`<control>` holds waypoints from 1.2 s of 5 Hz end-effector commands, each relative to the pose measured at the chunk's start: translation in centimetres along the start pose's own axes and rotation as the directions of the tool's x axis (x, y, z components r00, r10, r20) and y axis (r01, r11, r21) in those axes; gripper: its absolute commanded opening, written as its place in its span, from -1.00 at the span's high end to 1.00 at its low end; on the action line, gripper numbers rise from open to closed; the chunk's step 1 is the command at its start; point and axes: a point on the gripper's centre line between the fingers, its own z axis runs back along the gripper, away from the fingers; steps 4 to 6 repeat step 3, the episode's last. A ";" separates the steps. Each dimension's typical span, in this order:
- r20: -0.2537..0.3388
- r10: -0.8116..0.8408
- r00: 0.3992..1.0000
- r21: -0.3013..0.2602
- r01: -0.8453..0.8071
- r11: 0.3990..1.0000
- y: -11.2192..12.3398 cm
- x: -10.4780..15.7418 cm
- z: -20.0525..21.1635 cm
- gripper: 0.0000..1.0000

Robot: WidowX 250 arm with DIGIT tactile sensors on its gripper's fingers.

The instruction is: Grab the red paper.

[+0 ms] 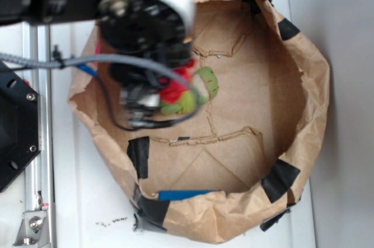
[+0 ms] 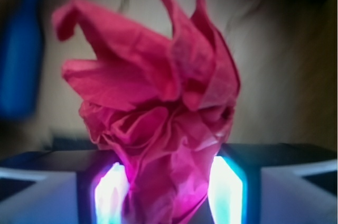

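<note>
1. Where we're at: the gripper (image 2: 169, 192) is pinching the paper (image 2: 158, 113) at its lower end, one finger (image 2: 110, 195) on each side. In the exterior view the paper (image 1: 173, 91) sits under the arm, inside the bag (image 1: 304, 78) toward its left side, right up against the frog (image 1: 196, 93).
2. Slip risk: we've only got the bottom tail of the wad. It's thin, crinkly stuff, so a quick lift could tear it or let it slide out.
3. Frog trouble: paper and frog look like they're touching (hard to say if a fold is caught on it). If one is, we drag the frog along.
4. Bag wall: the left wall is close to the arm, so a sideways swing could clip it and shove the whole bag.
5. Blue thing (image 2: 21, 49) off to the left in the wrist view is too blurry to identify, so we'd steer clear.
</note>
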 end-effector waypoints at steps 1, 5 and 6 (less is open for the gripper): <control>0.076 0.043 0.996 0.055 -0.048 0.997 -1.4 3.5 9.5 1.00; 0.072 0.046 0.996 0.054 -0.050 0.997 -2.0 3.0 9.3 1.00; 0.072 0.046 0.996 0.054 -0.050 0.997 -2.0 3.0 9.3 1.00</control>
